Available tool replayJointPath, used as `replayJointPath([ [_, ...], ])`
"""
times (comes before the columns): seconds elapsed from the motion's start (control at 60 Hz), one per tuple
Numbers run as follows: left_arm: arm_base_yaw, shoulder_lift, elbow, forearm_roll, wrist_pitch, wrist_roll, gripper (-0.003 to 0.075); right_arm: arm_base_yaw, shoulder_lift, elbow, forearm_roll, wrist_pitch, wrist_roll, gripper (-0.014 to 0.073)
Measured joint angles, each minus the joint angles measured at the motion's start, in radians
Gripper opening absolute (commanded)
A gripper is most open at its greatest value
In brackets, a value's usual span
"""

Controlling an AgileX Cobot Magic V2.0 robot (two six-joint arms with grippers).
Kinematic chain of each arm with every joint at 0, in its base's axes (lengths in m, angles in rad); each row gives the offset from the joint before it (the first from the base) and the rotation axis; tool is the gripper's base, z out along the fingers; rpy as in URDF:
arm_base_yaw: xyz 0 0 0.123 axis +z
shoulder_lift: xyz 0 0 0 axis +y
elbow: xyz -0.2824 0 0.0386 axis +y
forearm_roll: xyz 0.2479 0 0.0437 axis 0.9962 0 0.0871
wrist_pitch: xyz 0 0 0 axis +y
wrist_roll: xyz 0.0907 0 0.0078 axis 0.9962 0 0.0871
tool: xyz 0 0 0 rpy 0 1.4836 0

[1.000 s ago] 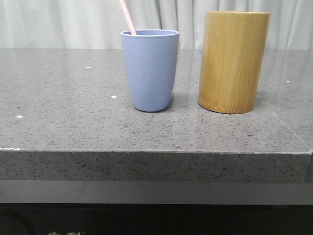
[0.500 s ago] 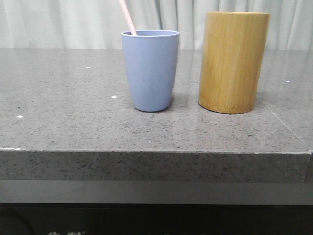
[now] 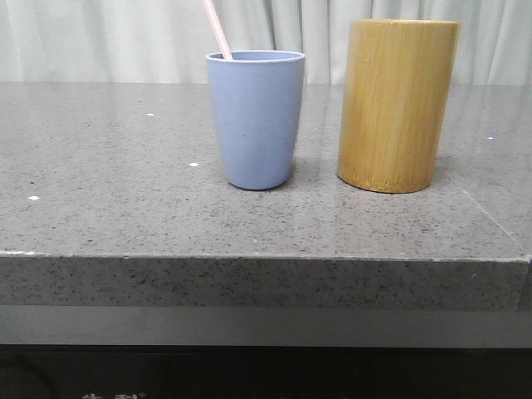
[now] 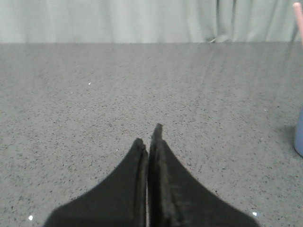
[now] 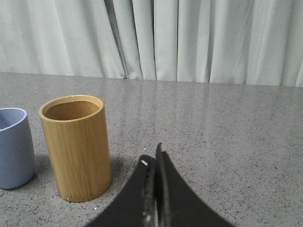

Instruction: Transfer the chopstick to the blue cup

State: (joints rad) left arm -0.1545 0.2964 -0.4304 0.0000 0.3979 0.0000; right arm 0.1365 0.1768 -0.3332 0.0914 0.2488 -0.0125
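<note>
Grey speckled countertop (image 3: pixel 125 216), pale curtain behind. Chopstick (image 3: pixel 217 29) already stands leaning in blue cup (image 3: pixel 255 120), bamboo holder (image 3: pixel 396 105) just beside. Left gripper (image 4: pixel 149 142) and right gripper (image 5: pixel 153 161) closed, empty. Stick looks light, stiff, slippery; pinch upper shaft.

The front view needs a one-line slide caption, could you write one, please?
Pink chopstick standing in the blue cup, beside the bamboo holder.

Matte blue cup (image 3: pixel 255 120), glossy grained bamboo holder (image 3: pixel 396 105), polished speckled stone table (image 3: pixel 125 216), cloth curtain (image 5: pixel 189 38)
</note>
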Motion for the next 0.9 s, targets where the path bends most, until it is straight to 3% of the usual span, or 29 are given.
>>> replayJointPath([
  [0.617,0.0,-0.002,0.011,0.0,-0.006,0.0,-0.0019,0.0,0.0,0.0,0.0,0.0,0.0,-0.0122],
  [0.9,0.066,-0.169,0.184,0.0,-0.026,0.0,-0.0019,0.0,0.0,0.0,0.0,0.0,0.0,-0.0122],
])
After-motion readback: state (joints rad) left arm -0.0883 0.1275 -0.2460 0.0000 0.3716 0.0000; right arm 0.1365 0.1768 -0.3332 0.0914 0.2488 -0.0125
